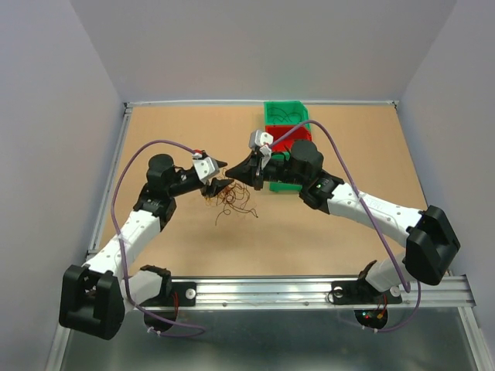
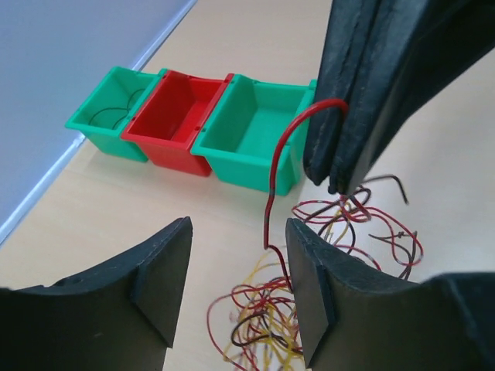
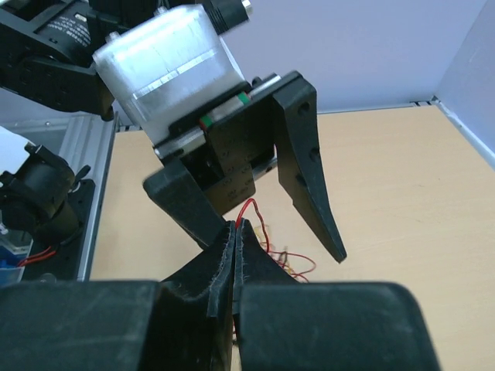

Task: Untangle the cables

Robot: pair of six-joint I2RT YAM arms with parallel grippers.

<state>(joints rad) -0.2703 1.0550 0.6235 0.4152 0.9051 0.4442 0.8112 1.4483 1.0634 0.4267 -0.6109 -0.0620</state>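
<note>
1. Tan board tabletop (image 1: 348, 239). Carries a row of bins at its far side, right of centre, and a heap of wires near the middle.
2. Three open plastic bins, set wall to wall in a row running near to far.
   - Far green bin (image 2: 104, 139): holds a few dark curly cables (image 2: 116, 104) on its floor.
   - Middle red bin (image 2: 170, 154): floor bare in the left wrist view.
   - Near green bin (image 2: 240, 166): floor bare in the same view; partly hidden under the right arm from above.
3. Black two-finger left gripper (image 2: 238, 239). Stands partly open, with a clear gap between its fingers, and is clamped on nothing. Hovers well above the heap, tips pointing at the tips of the other gripper and close to them.
4. Black two-finger right gripper (image 2: 334, 182). Shut tight, no gap showing. Pinches one thin strand a little back from the tips.
5. Loose tangle of thin curly red, yellow and dark cables (image 2: 259, 317). Lies on the board below the two grippers, left of the bin row and not touching it. Spreads wider left to right than near to far in the top view.
6. Single thin red cable (image 2: 272, 170).
   - Arches out from the shut jaws of the right gripper, then drops almost straight down, long axis upright.
   - Passes between the left gripper's fingers, close to the right-hand one in the wrist view; cannot tell whether it touches.
   - Runs on down toward the tangle.
</note>
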